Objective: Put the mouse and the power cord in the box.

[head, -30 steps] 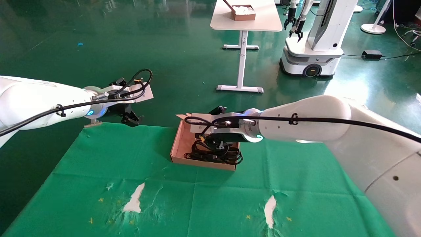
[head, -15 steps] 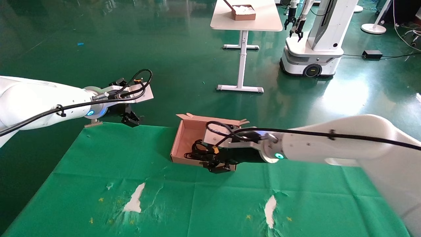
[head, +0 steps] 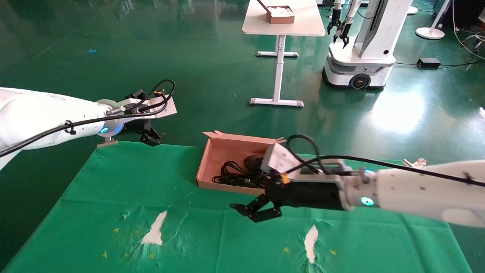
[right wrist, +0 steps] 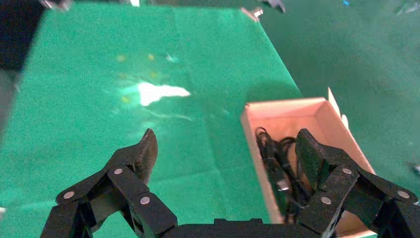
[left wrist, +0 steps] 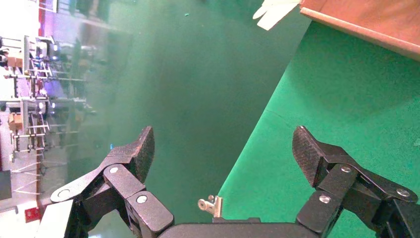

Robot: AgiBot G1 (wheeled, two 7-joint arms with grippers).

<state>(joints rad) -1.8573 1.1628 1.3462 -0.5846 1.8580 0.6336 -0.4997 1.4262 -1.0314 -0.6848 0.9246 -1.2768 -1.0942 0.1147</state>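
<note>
The brown cardboard box (head: 203,167) stands open at the far middle of the green cloth. The bundled black power cord (head: 233,176) lies inside it, and the black mouse (head: 253,162) sits just behind the cord. My right gripper (head: 254,211) hangs open and empty over the cloth, just in front of the box's near wall. The right wrist view shows the gripper (right wrist: 227,148) with its jaws wide apart, the box (right wrist: 292,111) and the power cord (right wrist: 277,166) just beyond one fingertip. My left gripper (head: 151,137) is parked open over the table's far left corner, and the left wrist view shows the gripper (left wrist: 224,144) empty.
The cloth has two torn white patches (head: 154,227) (head: 310,239) near the front. A metal clip (head: 107,143) holds the cloth's far left corner. Beyond the table are a white table (head: 303,26) bearing a small brown box (head: 280,14), and another robot (head: 363,45).
My right gripper has drawn back out of the box toward the near side and now hangs open over the cloth. The power cord lies in the box. The left arm has not moved.
</note>
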